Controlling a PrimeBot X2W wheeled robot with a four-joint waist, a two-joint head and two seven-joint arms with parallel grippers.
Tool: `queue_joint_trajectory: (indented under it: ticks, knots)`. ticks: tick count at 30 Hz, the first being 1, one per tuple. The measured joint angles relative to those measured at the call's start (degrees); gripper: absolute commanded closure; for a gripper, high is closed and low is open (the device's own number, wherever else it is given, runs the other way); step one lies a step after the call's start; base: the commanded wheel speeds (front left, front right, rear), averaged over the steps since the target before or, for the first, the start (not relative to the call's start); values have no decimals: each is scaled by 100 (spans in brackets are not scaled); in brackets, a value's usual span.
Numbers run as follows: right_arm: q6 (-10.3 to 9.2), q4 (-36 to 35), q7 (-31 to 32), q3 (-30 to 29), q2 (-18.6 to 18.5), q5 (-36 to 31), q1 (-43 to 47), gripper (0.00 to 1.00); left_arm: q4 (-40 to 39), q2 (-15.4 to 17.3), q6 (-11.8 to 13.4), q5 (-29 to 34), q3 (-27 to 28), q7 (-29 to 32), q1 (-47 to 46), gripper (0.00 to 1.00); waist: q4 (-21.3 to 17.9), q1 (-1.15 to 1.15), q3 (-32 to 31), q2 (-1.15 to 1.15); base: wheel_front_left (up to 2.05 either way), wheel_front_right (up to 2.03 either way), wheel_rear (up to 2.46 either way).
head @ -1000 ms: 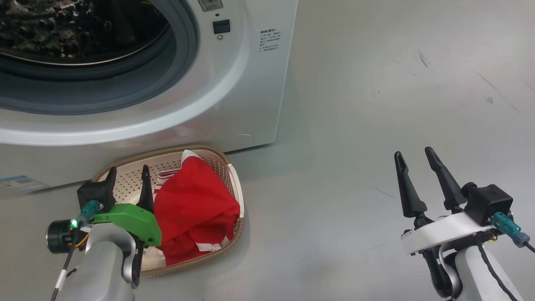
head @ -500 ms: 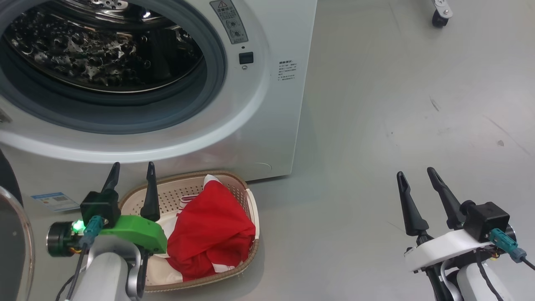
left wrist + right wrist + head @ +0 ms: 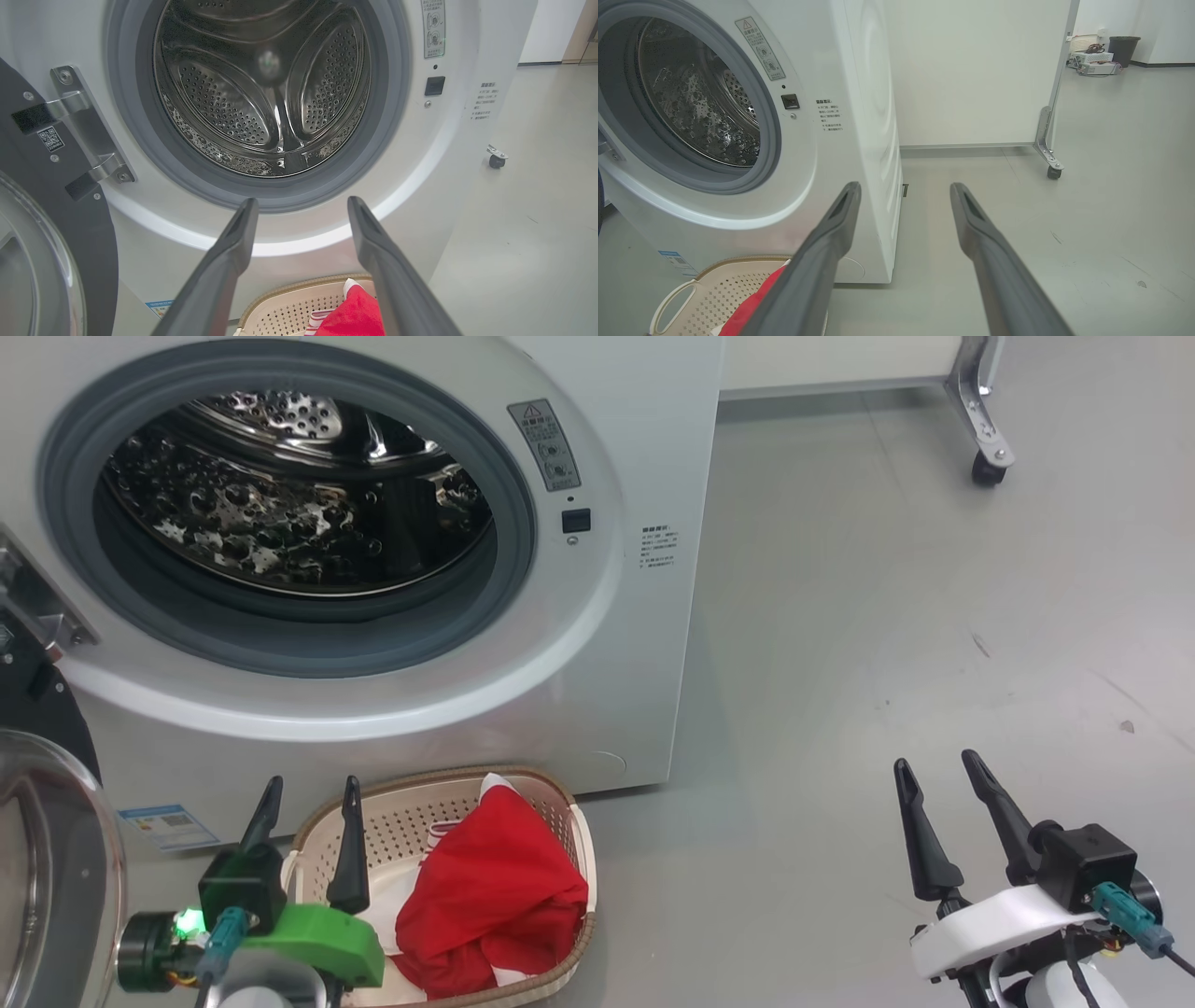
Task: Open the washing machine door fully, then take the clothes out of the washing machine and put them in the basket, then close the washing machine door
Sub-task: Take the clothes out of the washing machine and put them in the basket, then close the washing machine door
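While pointing forward, left fingers apparently over basket, right fingers over floor, both parted, empty.

drum unobstructed; door at left, basket below.
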Motion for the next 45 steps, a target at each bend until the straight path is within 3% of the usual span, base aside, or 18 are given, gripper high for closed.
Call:
queue_joint_trajectory:
  ticks: [13,45]
  knots:
    - [-108,-197,119,13,7,-1,276,0,-593,69,70,47,-27,25,599,0,66,0,-319,0,0,0,0]
    - [-209,-563,297,21,-21,-1,421,0,-1638,146,148,269,-21,458,1155,0,80,0,-290,0,0,0,0]
